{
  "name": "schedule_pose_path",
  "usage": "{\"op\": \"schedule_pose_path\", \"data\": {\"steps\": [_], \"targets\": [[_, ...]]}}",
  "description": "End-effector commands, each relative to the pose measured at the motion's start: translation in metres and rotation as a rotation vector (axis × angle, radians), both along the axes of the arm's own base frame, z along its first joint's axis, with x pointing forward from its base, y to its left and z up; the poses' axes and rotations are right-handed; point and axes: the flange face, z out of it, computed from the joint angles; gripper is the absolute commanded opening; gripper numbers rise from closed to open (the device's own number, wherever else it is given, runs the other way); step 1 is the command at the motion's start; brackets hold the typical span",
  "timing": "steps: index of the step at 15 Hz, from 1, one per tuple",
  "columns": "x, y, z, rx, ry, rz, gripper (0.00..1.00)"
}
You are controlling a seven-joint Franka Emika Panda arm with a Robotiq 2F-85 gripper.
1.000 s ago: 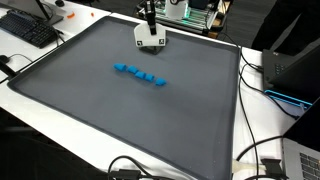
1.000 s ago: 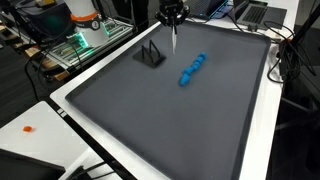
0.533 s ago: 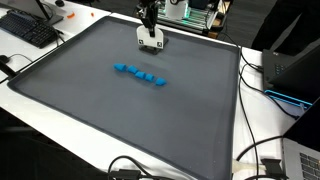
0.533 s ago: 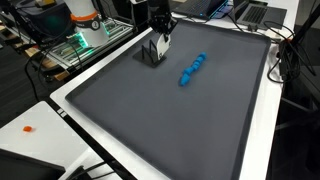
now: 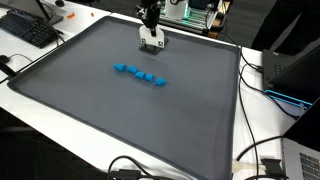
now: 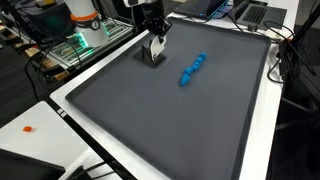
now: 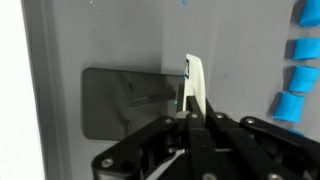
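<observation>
A white table [image 5: 240, 110] carries a grey mat [image 5: 120, 115] that covers nearly all of it in both exterior views. A keyboard [image 5: 30, 30] lies on the table off one far corner of the mat.

The gripper [image 6: 156, 42] hangs low over the far end of the mat. Its fingers are pressed together and pinch a thin white strip [image 7: 194, 85], which sticks out past the fingertips in the wrist view. Whether the strip reaches the mat cannot be told.

Just beside the strip stands a small dark stand [image 6: 147, 56]. From the wrist it shows as a dark glossy rectangle [image 7: 120, 100] to one side of the strip.

A row of small blue blocks [image 6: 192, 70] lies on the mat, apart from the stand and nearer the middle.
</observation>
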Motion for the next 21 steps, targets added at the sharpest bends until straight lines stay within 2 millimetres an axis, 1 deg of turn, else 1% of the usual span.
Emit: {"op": "schedule_pose_path", "data": {"steps": [1, 8, 12, 21], "targets": [[-0.011, -0.004, -0.004, -0.007, -0.024, 0.013, 0.01], [-0.011, -0.007, -0.015, -0.024, -0.051, 0.018, 0.01], [-0.009, -0.009, -0.015, -0.008, -0.071, -0.003, 0.01], [-0.008, -0.009, -0.028, -0.014, -0.039, -0.009, 0.01]]}}
